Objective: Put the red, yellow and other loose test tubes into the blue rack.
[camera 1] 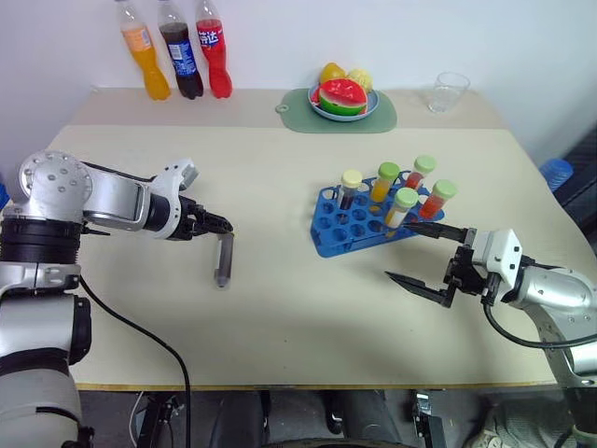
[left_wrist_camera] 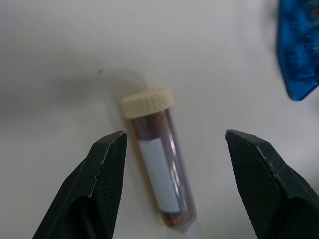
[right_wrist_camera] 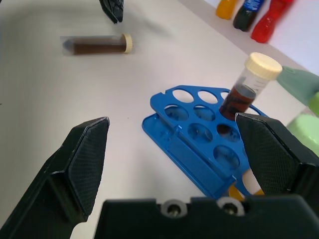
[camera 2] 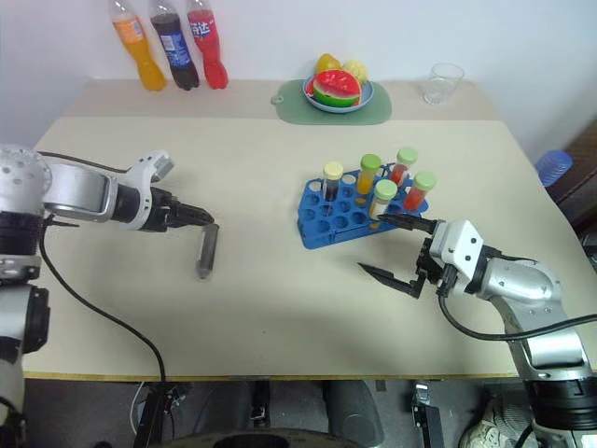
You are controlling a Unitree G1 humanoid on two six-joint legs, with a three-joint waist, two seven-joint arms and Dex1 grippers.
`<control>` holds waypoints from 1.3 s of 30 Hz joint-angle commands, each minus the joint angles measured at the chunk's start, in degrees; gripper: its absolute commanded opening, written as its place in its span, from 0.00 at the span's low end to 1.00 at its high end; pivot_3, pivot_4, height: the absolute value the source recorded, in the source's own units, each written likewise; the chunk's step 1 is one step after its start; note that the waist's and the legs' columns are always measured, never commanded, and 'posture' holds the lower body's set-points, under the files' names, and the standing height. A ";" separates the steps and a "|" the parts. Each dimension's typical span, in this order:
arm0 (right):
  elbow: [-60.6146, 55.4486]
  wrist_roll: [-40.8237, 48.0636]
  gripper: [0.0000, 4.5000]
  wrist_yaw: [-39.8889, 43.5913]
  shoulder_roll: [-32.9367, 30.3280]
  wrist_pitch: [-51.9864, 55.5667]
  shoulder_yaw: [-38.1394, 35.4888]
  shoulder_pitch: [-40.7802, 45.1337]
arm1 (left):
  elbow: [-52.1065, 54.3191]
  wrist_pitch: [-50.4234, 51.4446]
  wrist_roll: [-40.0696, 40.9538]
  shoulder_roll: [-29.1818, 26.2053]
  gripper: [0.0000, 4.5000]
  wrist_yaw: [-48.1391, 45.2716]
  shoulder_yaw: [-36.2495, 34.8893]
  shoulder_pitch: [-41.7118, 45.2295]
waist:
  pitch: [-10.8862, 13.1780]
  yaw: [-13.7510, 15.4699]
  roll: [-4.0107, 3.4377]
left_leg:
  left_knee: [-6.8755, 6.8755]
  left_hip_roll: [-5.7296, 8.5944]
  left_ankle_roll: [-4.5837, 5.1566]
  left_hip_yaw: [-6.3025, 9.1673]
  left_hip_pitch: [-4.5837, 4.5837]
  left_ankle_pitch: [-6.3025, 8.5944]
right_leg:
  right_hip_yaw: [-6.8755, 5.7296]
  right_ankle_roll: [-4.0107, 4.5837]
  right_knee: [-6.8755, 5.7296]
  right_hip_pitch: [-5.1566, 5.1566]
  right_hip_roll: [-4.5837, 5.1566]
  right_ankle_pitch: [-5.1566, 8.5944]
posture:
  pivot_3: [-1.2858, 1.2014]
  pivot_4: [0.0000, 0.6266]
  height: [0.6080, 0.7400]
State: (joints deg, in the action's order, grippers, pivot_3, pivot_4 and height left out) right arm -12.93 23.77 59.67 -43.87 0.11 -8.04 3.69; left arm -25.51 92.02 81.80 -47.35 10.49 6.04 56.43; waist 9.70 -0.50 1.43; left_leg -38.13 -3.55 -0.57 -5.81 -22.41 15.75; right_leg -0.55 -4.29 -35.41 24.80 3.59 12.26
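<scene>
1. Nearest the robot, the front edge of the pale beige desk [camera 1: 298, 317] runs across the head views, with dark floor and cables below it.
2. On the right, the right hand [camera 1: 424, 257] hovers over bare desk just in front of the blue rack [camera 1: 350, 224], its two black fingers spread wide and holding nothing.
3. On the left, the left hand [camera 1: 222, 225] hangs over a loose test tube [camera 1: 223, 259], fingers well apart and gripping nothing.
4. That tube lies flat on the desk, well apart from the rack; it holds dark brown liquid, carries a white label and has a cream cap. In the left wrist view it lies between the two fingertips [left_wrist_camera: 107, 164] without touching either.
5. The rack sits right of centre, tilted on the desktop. Five capped tubes stand in it: one cream-capped with dark contents, the others green-capped with orange or red contents. Many front holes are open.
6. Farther back, a green mat [camera 1: 378, 117] carries a blue plate [camera 1: 322, 110] of toy fruit, including a watermelon slice.
7. A clear plastic cup [camera 1: 449, 91] stands to the right of the mat.
8. At the far left, three drink bottles [camera 1: 182, 51], orange, dark and red, stand in a row against the white wall [camera 1: 373, 37].
</scene>
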 commanded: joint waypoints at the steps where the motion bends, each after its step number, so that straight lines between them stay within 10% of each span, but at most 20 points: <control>1: 0.50 0.59 0.99 1.90 -0.11 -1.03 0.26 1.82 | -4.77 0.48 9.28 0.17 0.72 9.89 3.67 3.75 | 0.01 -0.05 0.01 | 0.00 0.00 0.00 0.00 0.00 0.00 | 0.00 0.00 -0.01 0.00 0.00 0.00 | 0.52 0.24 1.00; 8: 1.96 -0.29 0.99 3.22 -0.18 -1.83 0.49 3.15 | -13.24 0.48 18.97 2.17 0.72 23.00 9.64 7.94 | 0.03 -0.11 0.04 | 0.00 0.02 -0.02 -0.06 0.00 -0.01 | 0.00 -0.01 -0.01 0.00 -0.02 0.00 | 0.52 0.24 1.00; 17: 0.68 -0.64 0.99 2.26 0.00 -1.43 -0.04 2.29 | -23.55 -0.74 10.59 14.38 0.72 36.53 2.71 9.62 | 0.03 0.43 0.05 | -0.03 0.14 -0.05 -0.03 0.01 -0.03 | -0.03 -0.01 0.05 -0.07 0.01 0.00 | 0.52 0.24 1.00; 23: -0.83 -0.53 1.00 1.37 -0.27 -0.86 -0.71 0.96 | -20.31 -0.47 3.22 21.18 0.21 41.77 -5.76 7.32 | -0.06 1.41 -0.10 | -0.05 0.21 -0.10 0.01 0.06 -0.05 | -0.02 -0.01 0.06 -0.16 0.07 0.00 | 0.52 0.24 1.00; 28: -1.15 -0.47 1.00 0.80 -0.58 -0.85 -1.69 -0.26 | -20.14 0.48 2.64 21.87 0.17 42.54 -9.35 6.74 | -0.06 1.31 -0.10 | -0.06 0.37 -0.11 0.12 0.05 -0.06 | -0.02 -0.03 0.13 -0.27 0.16 0.01 | 0.52 0.24 1.00; 34: -0.32 -1.19 1.00 -0.38 0.16 -1.41 -1.45 -0.33 | -6.23 0.48 10.72 18.23 0.17 32.48 -11.05 3.62 | -0.04 1.12 -0.07 | -0.05 0.39 -0.14 0.16 0.04 -0.07 | -0.02 -0.11 0.12 -0.26 0.17 -0.02 | 0.52 0.24 1.00; 39: -0.74 -2.99 1.00 -4.62 1.66 -1.11 -1.72 -1.23 | 21.45 -7.89 3.99 15.35 0.17 -6.01 -12.14 -2.66 | 0.06 1.11 0.10 | -0.02 0.38 -0.38 0.15 -0.11 -0.19 | -0.03 -0.09 0.16 -0.13 0.17 0.00 | 0.52 0.24 1.00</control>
State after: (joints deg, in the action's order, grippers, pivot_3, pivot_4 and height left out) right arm -12.20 21.27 57.20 -43.01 -0.47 -7.92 3.04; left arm -13.68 89.36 88.81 -31.39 20.62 -4.58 54.68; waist 9.77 0.61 1.53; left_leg -38.14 -3.17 -0.97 -5.69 -22.50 15.55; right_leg -0.57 -4.35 -35.23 24.66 3.77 12.28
